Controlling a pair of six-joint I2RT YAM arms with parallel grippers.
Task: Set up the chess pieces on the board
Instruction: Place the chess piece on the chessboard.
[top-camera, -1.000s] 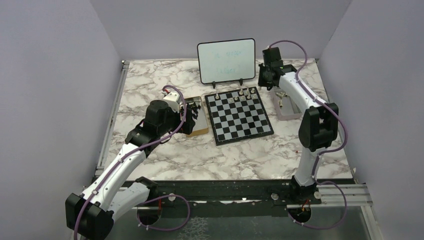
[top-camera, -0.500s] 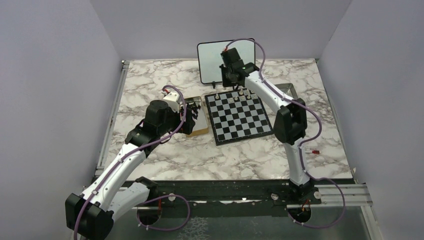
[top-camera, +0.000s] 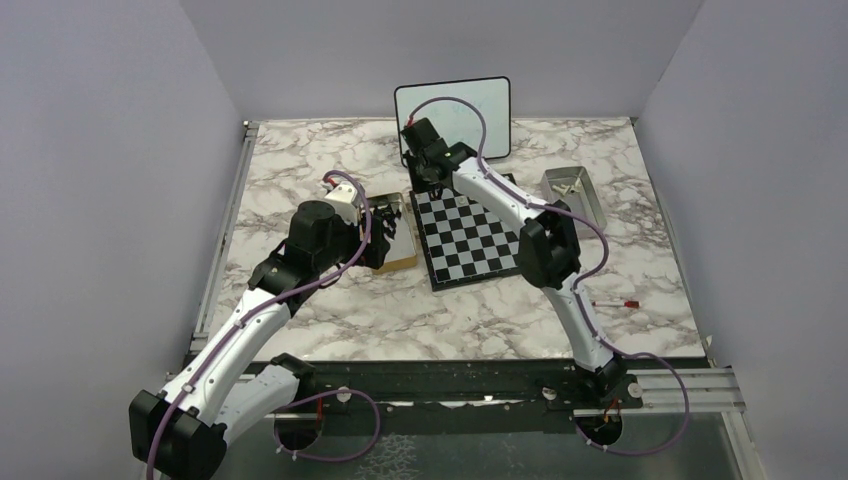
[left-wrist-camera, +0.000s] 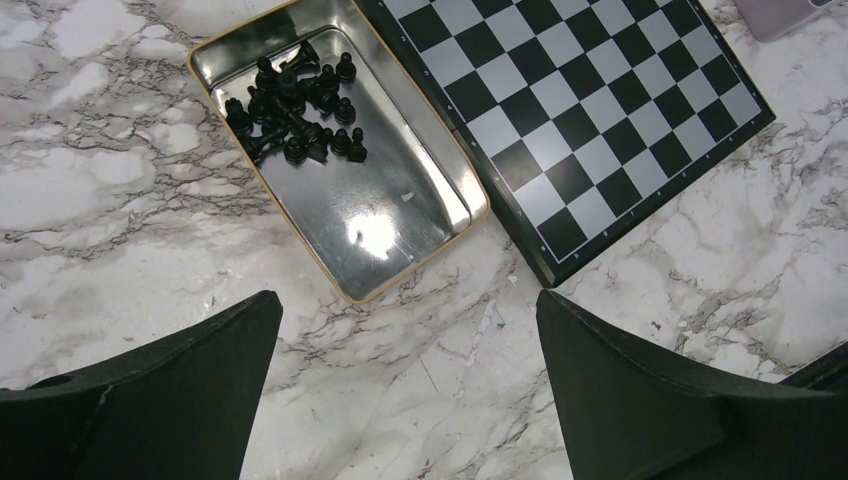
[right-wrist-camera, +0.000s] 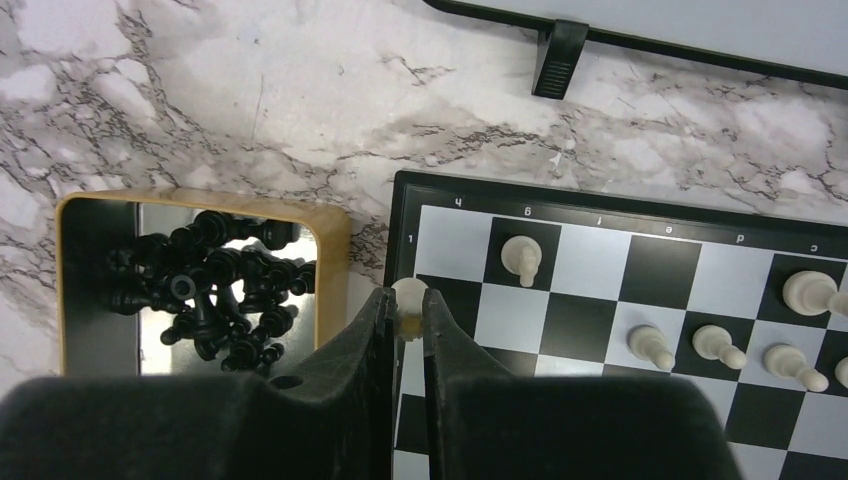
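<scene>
The board (top-camera: 470, 245) lies mid-table; it also shows in the left wrist view (left-wrist-camera: 600, 110) and the right wrist view (right-wrist-camera: 590, 300). My right gripper (right-wrist-camera: 405, 312) is shut on a pale chess piece (right-wrist-camera: 407, 296) over the board's far left corner, by the edge next to the tin; in the top view it sits at that corner (top-camera: 425, 182). Several pale pieces stand on the far rows, such as one (right-wrist-camera: 522, 260) and another (right-wrist-camera: 650, 345). My left gripper (left-wrist-camera: 407, 300) is open and empty above the marble, just near of the tin.
A gold-rimmed tin (left-wrist-camera: 400, 200) left of the board holds several black chessmen (left-wrist-camera: 295, 110). A whiteboard (top-camera: 455, 120) stands behind the board. A silver tray (top-camera: 570, 190) is at the far right. A red marker (top-camera: 615, 303) lies on the right.
My right arm has swung left from the silver tray, past the whiteboard, to the board's far left corner. The left arm has not moved.
</scene>
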